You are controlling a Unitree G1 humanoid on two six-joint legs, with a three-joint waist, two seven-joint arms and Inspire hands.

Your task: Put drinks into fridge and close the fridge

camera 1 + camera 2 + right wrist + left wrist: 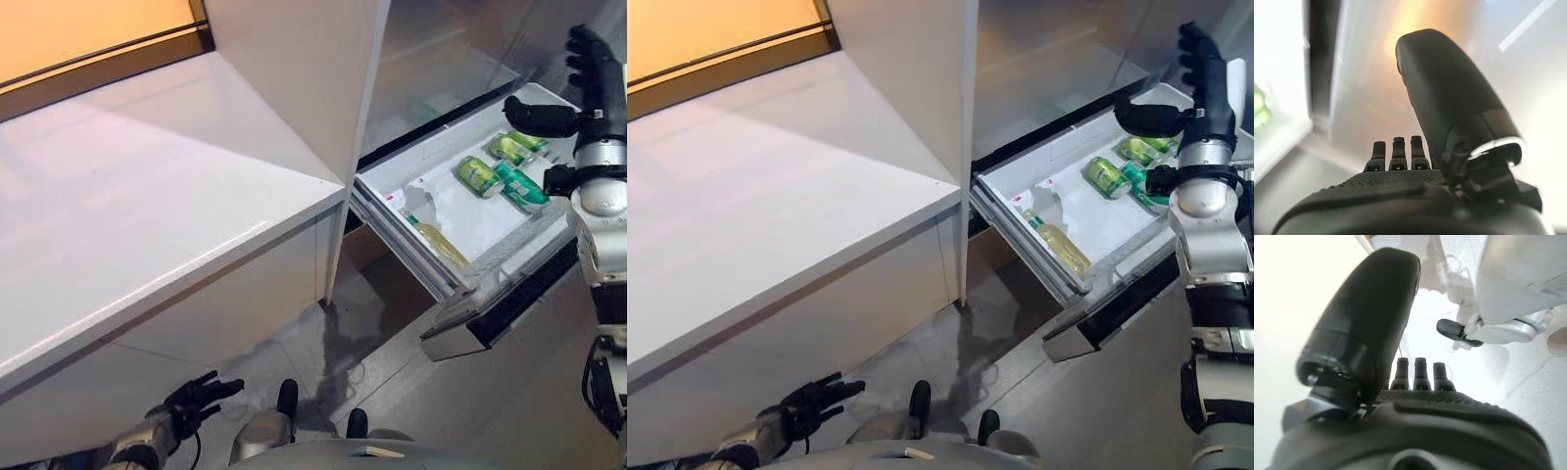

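The fridge's white drawer [446,211] stands pulled out at the right. Inside it lie green cans: one [478,175] in the middle, another [520,186] beside it, a third [509,147] farther back. A bottle of yellowish drink [435,238] lies along the drawer's left wall. My right hand [594,73] is raised over the drawer's far right corner, fingers straight, thumb [534,116] out, holding nothing. My left hand [201,396] hangs low near the floor in front of the counter, open and holding nothing.
A white counter [127,215] fills the left side. A tall white cabinet panel [304,78] rises between it and the fridge. The drawer's dark front panel [500,313] juts out over the grey floor [362,333].
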